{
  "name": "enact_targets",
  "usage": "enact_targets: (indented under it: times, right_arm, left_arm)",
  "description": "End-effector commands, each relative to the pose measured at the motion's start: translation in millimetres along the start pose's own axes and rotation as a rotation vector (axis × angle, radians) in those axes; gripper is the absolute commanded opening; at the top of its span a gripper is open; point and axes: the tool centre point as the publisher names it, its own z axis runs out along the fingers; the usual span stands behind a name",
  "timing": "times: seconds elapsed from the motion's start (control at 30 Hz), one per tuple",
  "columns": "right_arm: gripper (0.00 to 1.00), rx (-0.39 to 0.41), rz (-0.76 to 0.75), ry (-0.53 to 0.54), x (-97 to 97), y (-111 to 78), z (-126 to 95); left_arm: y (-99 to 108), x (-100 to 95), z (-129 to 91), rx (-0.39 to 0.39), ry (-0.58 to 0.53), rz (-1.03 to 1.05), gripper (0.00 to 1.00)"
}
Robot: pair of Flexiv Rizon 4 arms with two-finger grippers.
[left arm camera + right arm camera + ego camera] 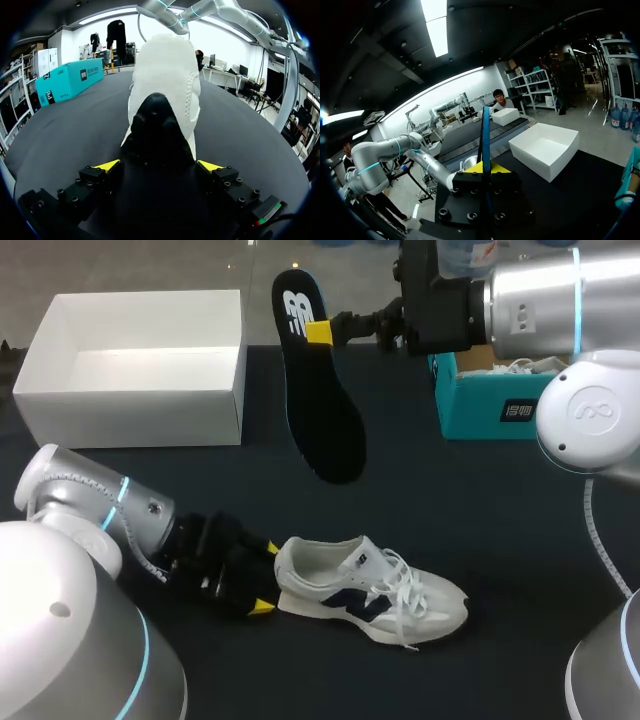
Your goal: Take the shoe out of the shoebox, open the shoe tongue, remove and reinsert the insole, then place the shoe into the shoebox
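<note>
- Found the shoe [372, 592] resting on its sole on the counter [480, 530], lower middle of the head view. Long axis near level across the frame, toe to the right, heel to the left, opening facing up.
- Found the left gripper [268, 578] at the heel, entering from the lower left in line with the shoe's long axis. Yellow tips set one on each side of the heel and closed against it, so judged to be steadying the shoe.
- Confirmed in the left wrist view: heel of the shoe [164, 85] filling the span of the left gripper [159, 166], toe pointing straight away from it.
- Found the insole [320, 400] held off the counter in the upper middle of the head view. Pinched near its heel end by the right gripper [318, 332], which is closed narrowly on the thin edge. Toe end hanging down and slightly to the right.
- Seen edge-on in the right wrist view: insole [484, 132] rising straight out of the right gripper [484, 169], clamped between both tips.
- Key relation: insole above the shoe in the frame and well apart from it, offset toward the shoe's heel end. Insole's long axis close to upright in the frame, crossing the shoe's axis at a steep angle.
- Judged that reinsertion calls for bringing the hanging toe end down to the opening, then laying the insole over toward the shoe's own line, toe leading to the right.
- Right arm pose: reaching in from the upper right, wrist roughly level, gripper pointing left across the frame.
- Left arm pose: low over the counter, lower left.
</note>
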Motion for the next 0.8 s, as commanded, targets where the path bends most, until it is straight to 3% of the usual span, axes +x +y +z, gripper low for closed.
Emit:
enact_targets:
  times: [0.03,0.23,0.47,0.8]
  right_arm:
    - [0.0,0.001,0.001,-0.005,0.9,-0.2,1.9]
    - [0.0,0.001,0.001,-0.005,0.9,-0.2,1.9]
    - [0.0,0.001,0.001,-0.005,0.9,-0.2,1.9]
    - [0.0,0.001,0.001,-0.005,0.9,-0.2,1.9]
  left_arm:
    - [0.9,-2.7,-3.6,-0.015,0.012,0.005,1.0]
    - [-2.2,-3.4,-20.1,-0.075,0.033,0.064,1.0]
    - [-5.2,2.7,-46.1,-0.214,0.051,0.138,1.0]
    - [-19.7,18.9,-72.3,-0.299,0.055,0.169,1.0]
